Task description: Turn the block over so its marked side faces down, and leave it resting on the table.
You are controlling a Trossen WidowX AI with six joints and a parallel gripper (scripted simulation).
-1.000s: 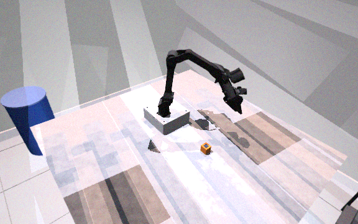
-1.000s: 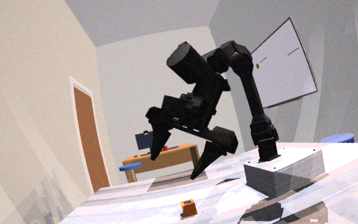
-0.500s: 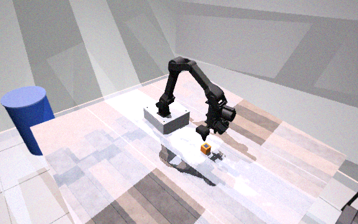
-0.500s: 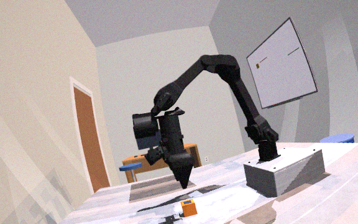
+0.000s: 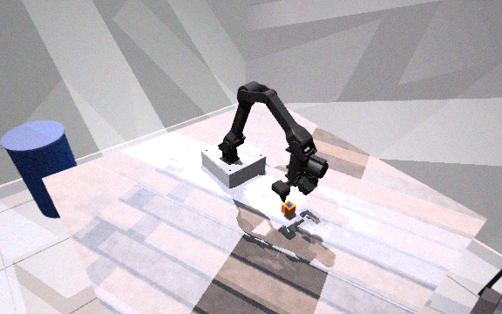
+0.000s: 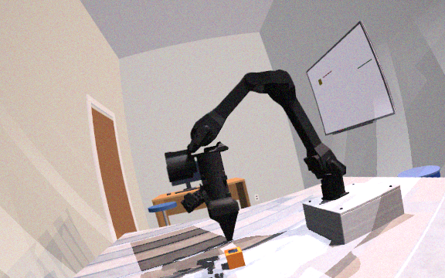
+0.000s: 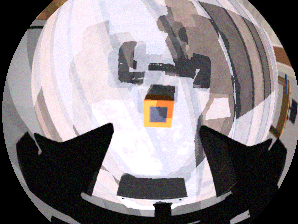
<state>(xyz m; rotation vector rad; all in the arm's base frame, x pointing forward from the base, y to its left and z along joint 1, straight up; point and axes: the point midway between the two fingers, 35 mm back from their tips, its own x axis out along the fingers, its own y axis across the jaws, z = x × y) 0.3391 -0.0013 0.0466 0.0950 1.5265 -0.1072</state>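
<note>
The orange block [image 5: 288, 209] [image 6: 236, 260] [image 7: 159, 114] rests on the table [image 5: 168, 227] with its dark blue square mark facing up. My gripper [image 5: 295, 196] [image 7: 157, 129] is open and empty, pointing down above the block. In the wrist view the block appears between the two widely spaced fingertips, a little toward the top of the picture. In the exterior view the near finger hides most of the other one, and its tip ends just above the block.
The arm's grey base box [image 5: 247, 172] [image 6: 323, 224] stands behind the block. A blue cylinder [image 5: 35, 136] is beyond the table's left edge in the top view. A desk [image 6: 242, 189] and a whiteboard [image 6: 351, 85] are in the background. The arm's shadow falls around the block.
</note>
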